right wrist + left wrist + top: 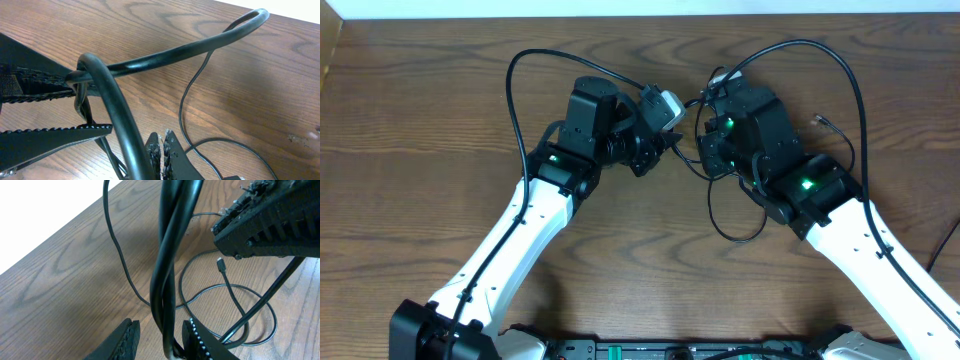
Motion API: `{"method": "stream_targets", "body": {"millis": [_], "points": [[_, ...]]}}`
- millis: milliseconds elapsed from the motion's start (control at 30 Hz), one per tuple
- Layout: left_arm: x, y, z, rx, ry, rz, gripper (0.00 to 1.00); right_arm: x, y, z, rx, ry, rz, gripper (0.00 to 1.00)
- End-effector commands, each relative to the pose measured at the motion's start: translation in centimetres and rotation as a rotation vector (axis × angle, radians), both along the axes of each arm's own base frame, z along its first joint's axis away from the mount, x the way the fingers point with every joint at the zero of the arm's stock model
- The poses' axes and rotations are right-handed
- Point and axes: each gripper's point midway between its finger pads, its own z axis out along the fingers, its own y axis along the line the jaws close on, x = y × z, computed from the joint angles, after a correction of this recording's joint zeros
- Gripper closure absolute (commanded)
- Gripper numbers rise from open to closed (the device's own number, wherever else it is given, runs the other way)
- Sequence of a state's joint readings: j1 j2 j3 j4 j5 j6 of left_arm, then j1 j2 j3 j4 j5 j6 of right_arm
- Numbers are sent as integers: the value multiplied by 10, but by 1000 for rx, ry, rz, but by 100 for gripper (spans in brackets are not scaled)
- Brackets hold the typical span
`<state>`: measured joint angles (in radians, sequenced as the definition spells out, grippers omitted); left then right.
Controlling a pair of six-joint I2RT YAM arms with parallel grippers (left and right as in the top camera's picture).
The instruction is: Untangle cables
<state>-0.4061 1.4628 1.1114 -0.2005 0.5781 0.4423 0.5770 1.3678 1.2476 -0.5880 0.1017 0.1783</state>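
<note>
Both arms met over the far middle of the wooden table (420,150). There the cables (165,280) rose in a twisted double strand, with their slack looped on the wood below and a small plug (220,265) lying inside one loop. The left gripper (161,328) stood partly open astride that strand, likely guiding it rather than clamping it, while the right gripper (162,142) was fully closed beside an arching cable, perhaps as an anchor, though no pinched cord could be made out.

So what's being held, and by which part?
Cables run between the left end effector's parted fingers, apparently unclamped. The right end effector is shut; any hold cannot be told.
</note>
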Motion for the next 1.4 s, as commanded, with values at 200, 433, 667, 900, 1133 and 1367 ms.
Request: {"method": "stream_targets", "body": {"millis": [200,433,667,900,1133,1367], "points": [[-13,4,27,-28,-38,-6,92,2,-1,0,-3,0,-6,99],[-31,12,54,-46,-77,-7,93,2,-1,0,-3,0,-6,99],[-58,24,55,-20,-17,-6,93,4,-3,0,-16,-5,-21,99],[-89,42,50,86,-25,-41,93,5,-3,-4,-22,0,-23,99],[-104,75,49,199,-40,69,93,6,-3,-7,-26,7,-22,99],[-126,85,59,195,-52,71,92,10,-10,-6,-65,-17,-46,99]]}}
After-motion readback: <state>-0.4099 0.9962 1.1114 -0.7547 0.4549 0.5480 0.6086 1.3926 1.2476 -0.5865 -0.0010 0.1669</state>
